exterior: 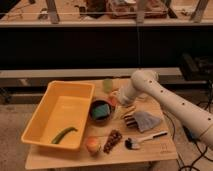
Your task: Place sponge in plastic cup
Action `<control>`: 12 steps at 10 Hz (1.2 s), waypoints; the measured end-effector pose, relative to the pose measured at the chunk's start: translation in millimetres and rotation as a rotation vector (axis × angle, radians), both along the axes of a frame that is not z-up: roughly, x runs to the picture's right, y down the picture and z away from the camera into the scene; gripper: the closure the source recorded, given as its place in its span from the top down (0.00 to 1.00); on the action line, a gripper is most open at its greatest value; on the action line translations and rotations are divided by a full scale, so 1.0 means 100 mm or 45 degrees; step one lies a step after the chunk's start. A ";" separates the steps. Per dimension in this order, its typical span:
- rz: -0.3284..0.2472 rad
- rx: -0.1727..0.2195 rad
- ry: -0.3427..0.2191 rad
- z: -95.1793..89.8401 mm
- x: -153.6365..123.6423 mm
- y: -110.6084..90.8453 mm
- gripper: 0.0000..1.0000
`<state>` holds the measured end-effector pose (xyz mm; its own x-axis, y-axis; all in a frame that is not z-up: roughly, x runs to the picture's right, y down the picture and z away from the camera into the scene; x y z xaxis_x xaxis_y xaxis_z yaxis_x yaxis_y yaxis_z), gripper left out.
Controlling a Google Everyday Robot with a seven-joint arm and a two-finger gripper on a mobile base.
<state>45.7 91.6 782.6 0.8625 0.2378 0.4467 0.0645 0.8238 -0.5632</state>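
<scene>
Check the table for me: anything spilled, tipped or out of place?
Nothing stands out. The sponge lies in the dark bowl, the plastic cup stands upright behind it, and the gripper hangs open just beside the bowl, holding nothing.

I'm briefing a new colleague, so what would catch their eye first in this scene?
The big yellow bin fills the left side of the table, a green vegetable lying in it. Then the white robot arm extends in from the right, its end effector low beside the dark bowl that holds the teal sponge, the pale plastic cup just behind.
</scene>
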 end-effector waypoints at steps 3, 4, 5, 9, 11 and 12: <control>0.010 0.008 -0.010 0.01 -0.02 -0.01 0.80; 0.016 0.001 -0.009 0.03 -0.03 0.00 0.80; 0.019 -0.006 -0.006 0.06 -0.05 0.01 0.80; -0.006 0.018 -0.011 0.16 -0.20 0.14 0.80; -0.034 0.057 -0.020 0.23 -0.27 0.20 0.80; -0.046 0.078 -0.018 0.25 -0.28 0.21 0.80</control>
<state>17.4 112.5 807.3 0.8637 0.1785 0.4713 0.1023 0.8536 -0.5108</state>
